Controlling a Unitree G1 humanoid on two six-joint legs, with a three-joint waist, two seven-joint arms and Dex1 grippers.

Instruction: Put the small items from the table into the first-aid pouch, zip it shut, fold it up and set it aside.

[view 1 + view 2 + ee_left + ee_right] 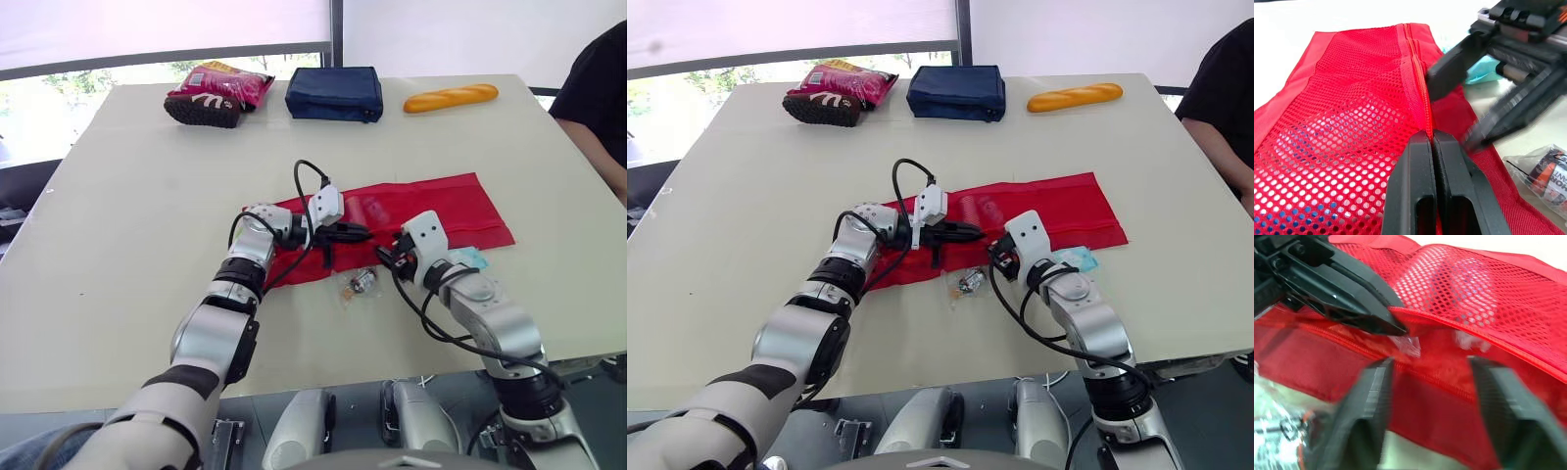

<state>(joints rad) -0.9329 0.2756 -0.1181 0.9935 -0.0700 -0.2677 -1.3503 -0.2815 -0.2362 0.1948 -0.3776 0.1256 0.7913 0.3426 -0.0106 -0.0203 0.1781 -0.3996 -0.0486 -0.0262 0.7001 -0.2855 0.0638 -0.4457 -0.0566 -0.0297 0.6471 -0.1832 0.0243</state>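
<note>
The red first-aid pouch (441, 206) lies unfolded flat in the middle of the table. My left gripper (361, 233) is shut on the zipper edge of its mesh pocket (1352, 122) and lifts that edge a little, as the right wrist view shows. Just in front of the raised edge, my right gripper (1432, 367) is open and holds nothing. A clear packet with a small orange-and-black roll (361, 284) rests on the table at the pouch's near edge, between both grippers. A teal packet (472, 258) sits beside my right wrist.
At the table's (127, 245) far side are a pink snack bag (216, 90), a navy pouch (335, 93) and a bread loaf (451, 98). A person in black (598, 98) sits at the right edge.
</note>
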